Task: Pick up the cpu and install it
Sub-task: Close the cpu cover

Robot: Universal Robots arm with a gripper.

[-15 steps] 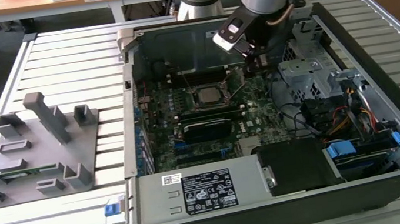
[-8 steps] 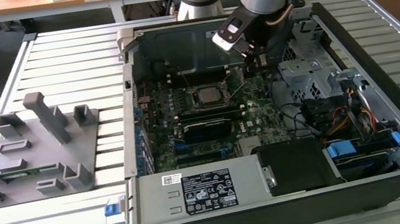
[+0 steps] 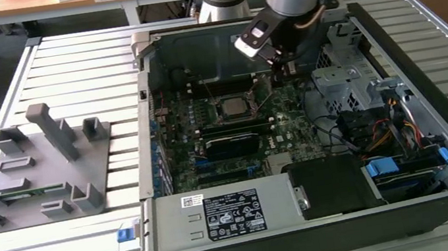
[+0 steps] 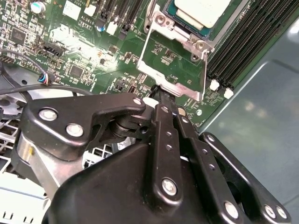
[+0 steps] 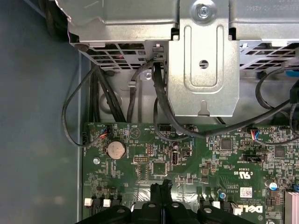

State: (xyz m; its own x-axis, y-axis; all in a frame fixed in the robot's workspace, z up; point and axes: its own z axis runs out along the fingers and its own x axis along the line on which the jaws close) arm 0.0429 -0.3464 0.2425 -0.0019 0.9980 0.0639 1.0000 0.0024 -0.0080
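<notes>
The cpu (image 3: 233,107), a square chip with a silver top, lies flat in the black-framed socket in the middle of the motherboard (image 3: 211,160). The second wrist view shows part of the cpu (image 4: 201,10) beyond a hinged metal socket frame (image 4: 174,65). My gripper (image 3: 277,75) hangs inside the open computer case, beside the socket on the exterior view's right. Its black fingers (image 4: 164,122) are pressed together, and their tips meet the near edge of that frame. The shut gripper (image 5: 161,186) also shows in the first wrist view over the green board. I see nothing between the fingers.
A metal drive cage (image 3: 346,80) and bundled cables (image 5: 159,107) stand close on the exterior view's right. The power supply (image 3: 228,211) closes the case front. Black memory slots (image 4: 243,42) run beside the socket. A grey parts fixture (image 3: 43,166) sits outside the case.
</notes>
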